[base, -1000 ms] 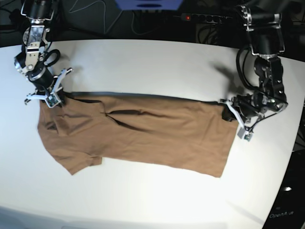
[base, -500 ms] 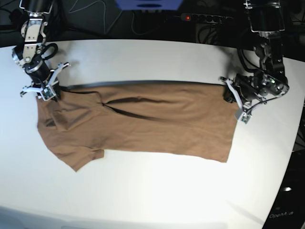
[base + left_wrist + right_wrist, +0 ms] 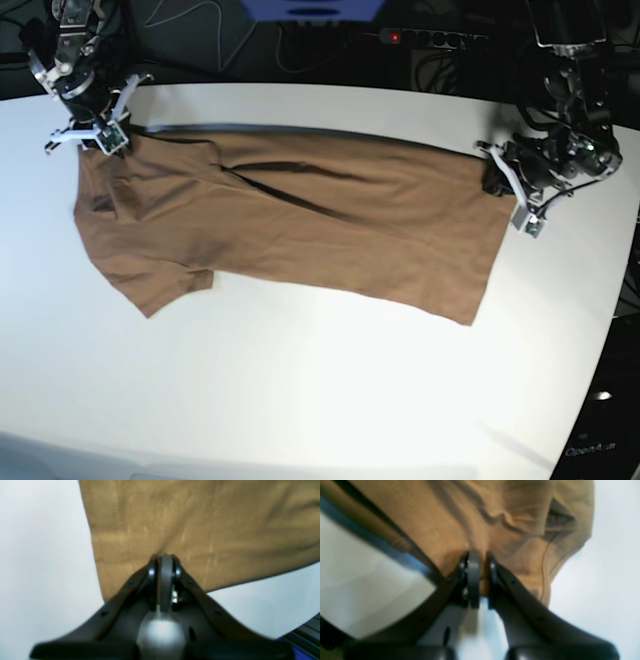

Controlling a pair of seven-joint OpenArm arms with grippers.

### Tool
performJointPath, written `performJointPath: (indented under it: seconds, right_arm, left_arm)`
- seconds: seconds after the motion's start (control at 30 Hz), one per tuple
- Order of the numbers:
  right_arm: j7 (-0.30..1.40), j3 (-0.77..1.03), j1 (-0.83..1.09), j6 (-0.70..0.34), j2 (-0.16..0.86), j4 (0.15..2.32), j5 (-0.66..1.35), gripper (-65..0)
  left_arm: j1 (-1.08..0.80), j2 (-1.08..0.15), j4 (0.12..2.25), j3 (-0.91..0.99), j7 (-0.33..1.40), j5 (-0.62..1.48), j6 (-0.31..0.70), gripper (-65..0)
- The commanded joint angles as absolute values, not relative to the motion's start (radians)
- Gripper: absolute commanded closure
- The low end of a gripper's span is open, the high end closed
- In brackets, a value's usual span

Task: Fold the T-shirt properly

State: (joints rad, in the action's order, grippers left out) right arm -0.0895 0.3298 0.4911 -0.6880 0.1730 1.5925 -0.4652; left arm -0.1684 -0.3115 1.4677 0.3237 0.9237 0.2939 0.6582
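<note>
A: What does the left wrist view show?
B: The left claw (image 3: pixel 163 562) is pinched tight on the T-shirt (image 3: pixel 200 525) near its corner, with the white desk (image 3: pixel 42 555) on both sides of the cloth.

A: And the right wrist view?
B: The right claw (image 3: pixel 480 565) is clamped on a fold of rumpled, blurred tan cloth, which sits between its fingers (image 3: pixel 473 575).

A: The base view?
B: The T-shirt (image 3: pixel 300 235) is stretched across the desk (image 3: pixel 320 400), its far edge lifted between the right claw (image 3: pixel 105 135) at the sleeve end and the left claw (image 3: pixel 497 178) at the hem end. A power strip (image 3: pixel 425 37) lies beyond the desk.
</note>
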Motion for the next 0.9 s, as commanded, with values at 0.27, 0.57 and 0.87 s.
performJointPath:
  seconds: [0.27,0.57,0.87]
  right_arm:
    - [-0.059,0.386,0.495,-0.698,0.179,1.639,-0.489,-3.3]
    - [-0.051,0.397,0.495,-0.698,0.179,1.793,-0.490,-3.5]
    - [-0.056,0.415,0.526,-0.698,0.108,1.817,-0.487,-7.4]
  left_arm:
    - [-0.283,-0.320,1.543,0.321,1.030,0.193,0.644,-2.5]
    - [-0.274,-0.315,1.554,0.321,1.033,0.193,0.644,-2.5]
    - [-0.274,-0.315,1.554,0.321,1.029,0.193,0.644,-2.5]
